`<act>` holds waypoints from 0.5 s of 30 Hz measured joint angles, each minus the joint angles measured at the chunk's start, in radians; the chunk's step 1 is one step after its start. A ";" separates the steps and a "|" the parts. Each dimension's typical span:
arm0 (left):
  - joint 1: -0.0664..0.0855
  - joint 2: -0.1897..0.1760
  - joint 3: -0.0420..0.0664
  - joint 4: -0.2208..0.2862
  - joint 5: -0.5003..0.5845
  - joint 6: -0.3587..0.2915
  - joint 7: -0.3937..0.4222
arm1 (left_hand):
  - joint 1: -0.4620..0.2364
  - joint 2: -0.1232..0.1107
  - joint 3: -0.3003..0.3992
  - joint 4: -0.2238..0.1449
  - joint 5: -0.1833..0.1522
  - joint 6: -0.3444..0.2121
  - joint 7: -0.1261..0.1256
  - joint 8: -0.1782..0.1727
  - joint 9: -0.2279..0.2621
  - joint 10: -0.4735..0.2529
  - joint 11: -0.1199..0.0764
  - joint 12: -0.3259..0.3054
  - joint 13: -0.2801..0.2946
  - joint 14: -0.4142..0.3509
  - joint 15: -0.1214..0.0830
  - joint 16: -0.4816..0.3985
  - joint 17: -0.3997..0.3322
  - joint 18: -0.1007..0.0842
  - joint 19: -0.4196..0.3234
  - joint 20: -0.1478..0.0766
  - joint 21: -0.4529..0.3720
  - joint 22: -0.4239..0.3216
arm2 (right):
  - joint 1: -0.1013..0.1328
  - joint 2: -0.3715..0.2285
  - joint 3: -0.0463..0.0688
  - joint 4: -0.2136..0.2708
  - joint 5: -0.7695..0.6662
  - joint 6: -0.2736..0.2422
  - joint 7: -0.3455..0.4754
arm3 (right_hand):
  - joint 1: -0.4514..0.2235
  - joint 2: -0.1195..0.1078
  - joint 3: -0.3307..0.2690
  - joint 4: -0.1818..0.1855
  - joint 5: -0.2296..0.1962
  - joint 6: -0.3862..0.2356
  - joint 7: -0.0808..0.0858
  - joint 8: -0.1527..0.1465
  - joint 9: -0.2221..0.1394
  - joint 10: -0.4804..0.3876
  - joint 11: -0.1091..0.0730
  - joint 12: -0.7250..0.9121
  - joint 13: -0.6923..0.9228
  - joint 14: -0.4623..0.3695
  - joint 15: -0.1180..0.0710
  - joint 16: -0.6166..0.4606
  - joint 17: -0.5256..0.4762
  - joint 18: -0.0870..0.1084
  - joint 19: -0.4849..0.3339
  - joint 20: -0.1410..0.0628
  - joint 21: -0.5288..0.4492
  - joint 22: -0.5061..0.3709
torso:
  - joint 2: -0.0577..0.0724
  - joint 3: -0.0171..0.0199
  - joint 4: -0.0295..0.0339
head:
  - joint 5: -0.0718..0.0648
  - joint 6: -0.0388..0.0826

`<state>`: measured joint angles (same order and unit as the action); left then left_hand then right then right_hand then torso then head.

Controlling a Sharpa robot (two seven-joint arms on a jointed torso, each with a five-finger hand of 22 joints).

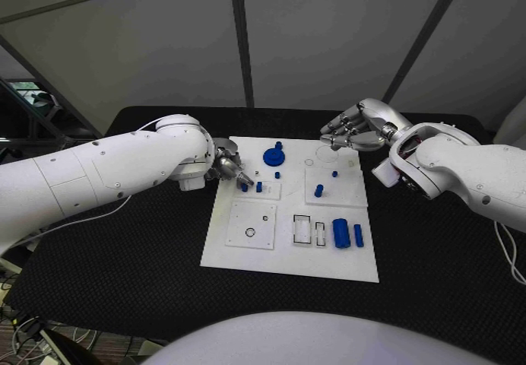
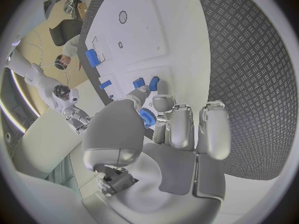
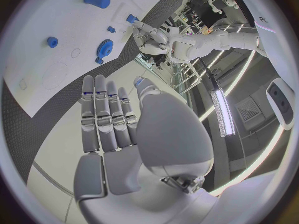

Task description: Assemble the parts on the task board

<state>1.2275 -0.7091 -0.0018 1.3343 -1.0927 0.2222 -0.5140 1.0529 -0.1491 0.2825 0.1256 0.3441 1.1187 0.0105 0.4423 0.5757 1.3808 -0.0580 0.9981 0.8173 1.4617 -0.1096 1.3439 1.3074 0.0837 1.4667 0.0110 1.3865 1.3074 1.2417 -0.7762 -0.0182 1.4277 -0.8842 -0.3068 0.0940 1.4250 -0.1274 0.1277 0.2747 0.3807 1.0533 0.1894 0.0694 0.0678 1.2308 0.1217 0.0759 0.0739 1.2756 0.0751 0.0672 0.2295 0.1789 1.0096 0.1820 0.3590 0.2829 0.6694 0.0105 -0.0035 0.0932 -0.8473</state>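
The white task board [image 1: 287, 255] lies in the middle of the black table. My left hand [image 1: 228, 166] reaches over its far left part and pinches a small blue peg [image 1: 243, 185] [image 2: 154, 82] between thumb and a finger, right beside a second standing peg [image 1: 258, 186] [image 2: 138, 83]. A blue gear [image 1: 274, 157] [image 3: 106, 47] sits on the far part of the board. My right hand [image 1: 353, 129] [image 3: 115, 119] hovers above the board's far right corner, holding nothing, fingers stretched side by side.
Two blue cylinders [image 1: 341, 232] [image 1: 359, 234] lie at the board's near right beside rectangular slots [image 1: 308, 230]. Another blue peg [image 1: 318, 190] stands right of centre. A square plate with a round hole [image 1: 250, 232] sits near left. Black table [image 1: 131, 258] surrounds the board.
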 measured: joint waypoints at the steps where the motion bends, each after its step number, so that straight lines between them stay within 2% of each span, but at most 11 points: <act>1: 0.000 0.000 0.000 0.000 0.000 0.000 0.000 | -0.007 0.001 -0.012 0.007 0.000 0.000 0.000 0.000 0.000 -0.001 0.001 0.000 0.001 0.000 0.000 0.000 0.000 0.000 0.000 0.000 0.000 0.000 | 0.000 0.000 0.000 0.000 0.000 0.000 0.000 | 0.000 0.000 0.000 0.000 0.000 0.000 0.000 0.000 0.000 0.000 0.000 0.000 0.000 0.000 0.000 0.000 0.000 0.000 0.000 0.000 0.000 0.000 | 0.000 -0.0001 0.0000 | 0.000 0.000; 4: 0.000 -0.002 0.000 0.001 0.000 0.000 0.000 | -0.008 -0.001 -0.037 0.023 -0.013 0.000 0.000 0.000 0.000 -0.001 0.001 0.005 0.005 0.000 0.000 0.000 0.000 0.000 0.000 0.000 0.000 0.000 | 0.000 0.000 0.000 0.000 0.000 0.000 0.000 | 0.000 0.000 0.000 0.000 0.000 0.000 0.000 0.000 0.000 0.000 0.000 0.000 0.000 0.000 0.000 0.000 0.000 0.000 0.000 0.000 0.000 0.000 | 0.000 -0.0003 0.0000 | 0.000 0.000; 15: -0.001 -0.013 0.002 0.015 0.000 -0.017 0.000 | -0.012 0.003 -0.075 0.039 -0.013 0.000 0.000 -0.005 -0.001 -0.010 0.003 -0.007 -0.017 0.000 0.000 0.000 0.000 0.000 0.000 0.000 -0.008 0.000 | 0.000 0.000 0.000 -0.001 0.000 0.000 0.000 | 0.000 0.000 0.000 0.000 0.000 0.000 0.000 0.000 0.000 0.000 0.000 0.000 0.000 0.000 0.000 0.000 0.000 0.000 0.000 0.000 0.000 0.000 | 0.000 -0.0008 0.0000 | 0.000 0.001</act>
<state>1.2270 -0.7225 0.0006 1.3491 -1.0927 0.2051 -0.5141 1.0409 -0.1458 0.2077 0.1645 0.3313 1.1187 0.0106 0.4376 0.5748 1.3705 -0.0548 0.9908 0.7998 1.4617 -0.1095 1.3439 1.3074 0.0836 1.4667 0.0110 1.3781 1.3074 1.2417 -0.7762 -0.0182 1.4268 -0.8842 -0.3068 0.0938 1.4250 -0.1274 0.1277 0.2747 0.3807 1.0533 0.1894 0.0694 0.0677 1.2308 0.1216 0.0759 0.0740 1.2757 0.0750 0.0672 0.2295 0.1788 1.0096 0.1820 0.3590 0.2831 0.6692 0.0097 -0.0035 0.0930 -0.8468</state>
